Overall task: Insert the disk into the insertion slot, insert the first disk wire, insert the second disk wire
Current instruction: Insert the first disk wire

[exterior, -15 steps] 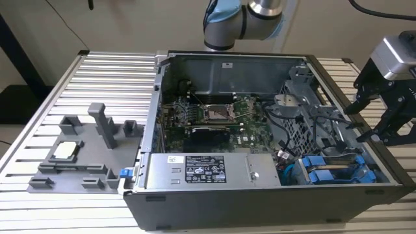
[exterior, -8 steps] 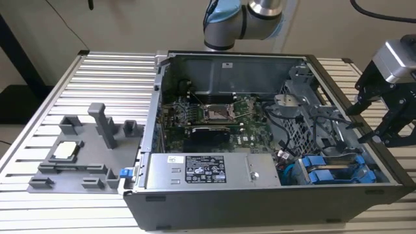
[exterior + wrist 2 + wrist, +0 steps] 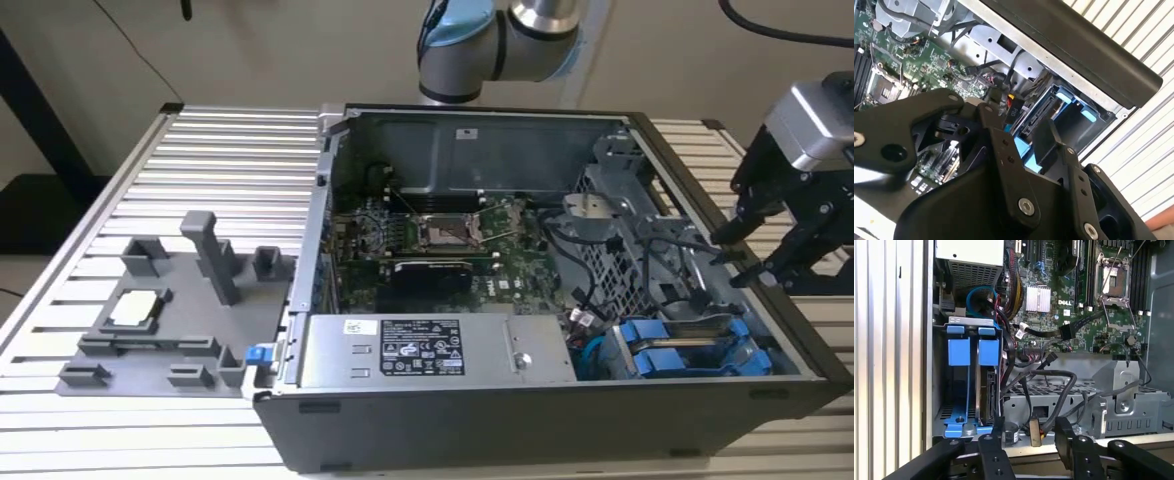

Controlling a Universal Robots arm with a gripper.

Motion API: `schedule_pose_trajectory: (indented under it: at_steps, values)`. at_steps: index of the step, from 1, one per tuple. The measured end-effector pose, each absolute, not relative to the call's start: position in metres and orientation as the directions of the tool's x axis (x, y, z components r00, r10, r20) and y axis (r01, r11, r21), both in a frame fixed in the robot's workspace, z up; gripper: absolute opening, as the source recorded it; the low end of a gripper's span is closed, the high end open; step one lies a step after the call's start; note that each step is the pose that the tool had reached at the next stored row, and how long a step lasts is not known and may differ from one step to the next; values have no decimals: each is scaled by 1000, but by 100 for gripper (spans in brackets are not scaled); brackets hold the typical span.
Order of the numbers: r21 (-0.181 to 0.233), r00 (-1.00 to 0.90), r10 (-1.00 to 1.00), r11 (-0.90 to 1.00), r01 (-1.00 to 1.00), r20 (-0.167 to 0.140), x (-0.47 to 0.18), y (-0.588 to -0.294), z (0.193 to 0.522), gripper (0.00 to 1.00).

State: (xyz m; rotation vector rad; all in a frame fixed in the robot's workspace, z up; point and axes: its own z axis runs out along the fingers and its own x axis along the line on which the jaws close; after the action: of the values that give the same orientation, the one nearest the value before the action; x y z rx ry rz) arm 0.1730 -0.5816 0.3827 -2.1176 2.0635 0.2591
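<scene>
The disk (image 3: 988, 390), in its bright blue carrier, sits inside the insertion slot (image 3: 939, 390) of the grey drive cage, beside a second blue-tabbed carrier (image 3: 959, 352). In the exterior view both blue carriers (image 3: 674, 350) lie at the case's front right corner. My gripper (image 3: 1030, 437) hovers over the case's edge by the cage, half open, its black fingers (image 3: 996, 440) closing. A small black wire plug (image 3: 1035, 432) with red and yellow leads hangs in the gap between them, touched by neither. In the second wrist view that plug (image 3: 1010, 107) sits just off my gripper (image 3: 1019, 125).
The open computer case (image 3: 534, 430) lies on a slatted table (image 3: 200, 180). A grey labelled power-supply box (image 3: 427, 350) fills its front, with the motherboard (image 3: 427, 235) behind. Black cables (image 3: 1054, 380) loop over the cage. A grey fixture plate (image 3: 174, 300) sits at the exterior view's left.
</scene>
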Motion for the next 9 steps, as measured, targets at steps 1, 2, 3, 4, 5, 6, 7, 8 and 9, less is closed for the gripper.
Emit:
schedule_pose_trajectory:
  at_steps: [1, 2, 3, 4, 5, 6, 7, 8, 9]
  values:
    - [-3, 25, -970, -26, -1000, -244, 173, -582, 383, 50]
    - [-3, 25, -970, -26, -1000, -244, 173, -582, 383, 44]
    - [-3, 25, -970, -26, -1000, -244, 173, -582, 383, 38]
    - [-3, 25, -970, -26, -1000, -244, 173, -582, 383, 38]
    - [-3, 25, -970, -26, -1000, -244, 173, -582, 383, 31]
    - [-3, 25, -970, -26, -1000, -244, 173, -582, 383, 31]
    - [-3, 25, -970, -26, -1000, -244, 173, -582, 383, 31]
    - [-3, 25, -970, -26, -1000, -244, 173, -582, 383, 31]
    - [-3, 25, -970, -26, -1000, -244, 173, -582, 383, 31]
